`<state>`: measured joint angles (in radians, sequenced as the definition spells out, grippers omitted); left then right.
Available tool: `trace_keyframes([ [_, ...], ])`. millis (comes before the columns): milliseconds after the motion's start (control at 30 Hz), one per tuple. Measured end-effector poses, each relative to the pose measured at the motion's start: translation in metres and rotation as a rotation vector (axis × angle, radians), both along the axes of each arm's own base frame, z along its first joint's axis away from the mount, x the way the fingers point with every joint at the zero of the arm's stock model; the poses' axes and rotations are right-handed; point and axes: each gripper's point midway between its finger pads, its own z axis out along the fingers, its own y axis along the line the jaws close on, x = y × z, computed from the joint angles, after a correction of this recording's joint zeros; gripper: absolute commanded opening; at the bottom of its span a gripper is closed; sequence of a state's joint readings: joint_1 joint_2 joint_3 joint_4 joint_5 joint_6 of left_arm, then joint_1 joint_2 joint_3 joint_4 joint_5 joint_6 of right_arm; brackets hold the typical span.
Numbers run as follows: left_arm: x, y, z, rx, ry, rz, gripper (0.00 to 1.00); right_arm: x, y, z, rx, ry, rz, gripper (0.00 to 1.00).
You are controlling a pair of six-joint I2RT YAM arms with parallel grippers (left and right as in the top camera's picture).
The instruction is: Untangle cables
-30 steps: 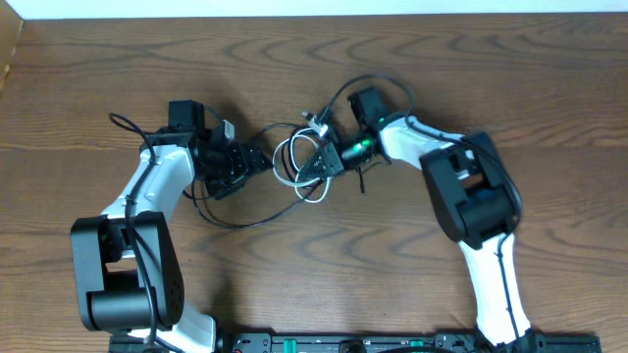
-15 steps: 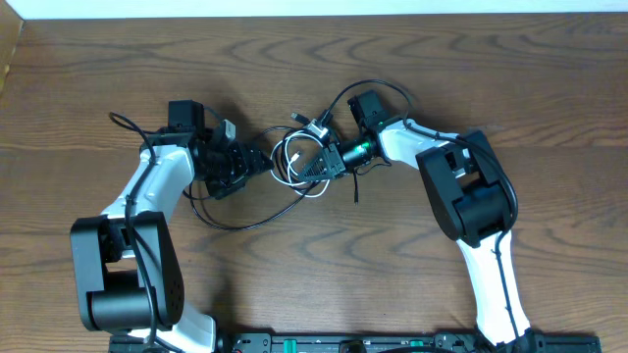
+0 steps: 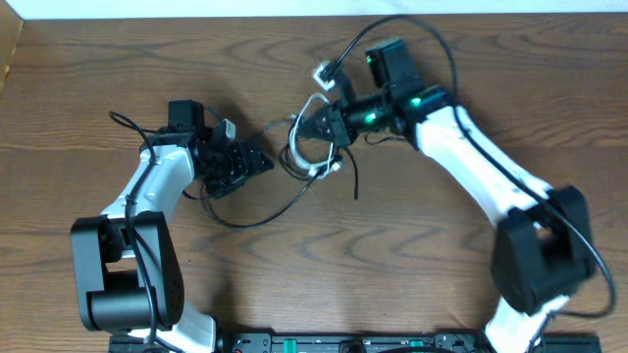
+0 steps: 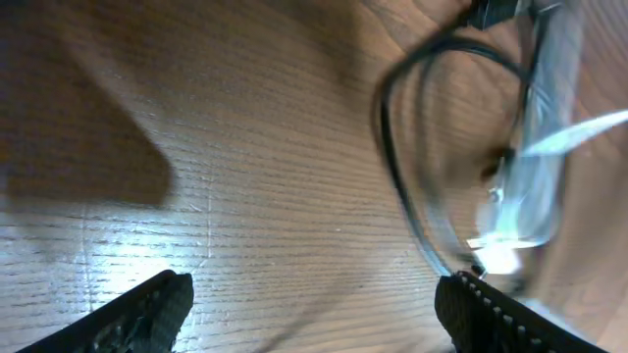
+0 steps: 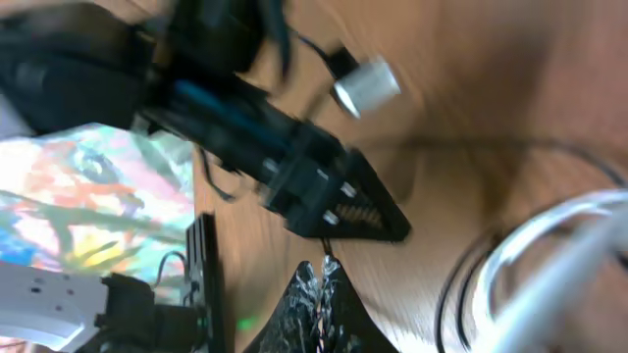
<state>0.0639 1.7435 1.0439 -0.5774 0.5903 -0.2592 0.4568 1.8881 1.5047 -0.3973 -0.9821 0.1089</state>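
The bench [image 3: 412, 265] was of dark brown wood with a strong wavy grain, and it filled nearly the whole overhead view. Along its far edge ran a narrow white strip [image 3: 196, 8]; whether this was a wall or a floor could not be told. In the far left corner a pale brown edge [image 3: 7, 54] cut across the wood. In the left wrist view the light made a bright glare [image 4: 128, 250] on the grain, and a broad dark shadow [image 4: 78, 147] lay just beside it. In the right wrist view a blurred surface of many colours [image 5: 88, 186], pink, yellow and green, showed beyond the side of the bench.
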Motion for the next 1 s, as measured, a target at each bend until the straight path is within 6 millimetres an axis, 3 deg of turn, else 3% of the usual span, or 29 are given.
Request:
trace_keyframes([
  [233,0.000,0.001,-0.001,0.007,-0.002,-0.001,0.85,0.000,-0.002,0.040,0.045,-0.137,-0.011,0.01],
  [667,0.022,-0.028,0.028,-0.207,-0.109,-0.016,0.85,-0.011,0.004,0.096,0.189,-0.313,0.062,0.01],
  [833,0.022,-0.023,0.023,-0.182,-0.086,0.016,0.85,-0.012,0.003,0.097,0.193,-0.313,0.068,0.01],
  [1000,0.008,-0.005,0.005,-0.052,0.000,0.062,0.85,-0.005,-0.003,0.092,0.172,-0.297,0.037,0.01],
])
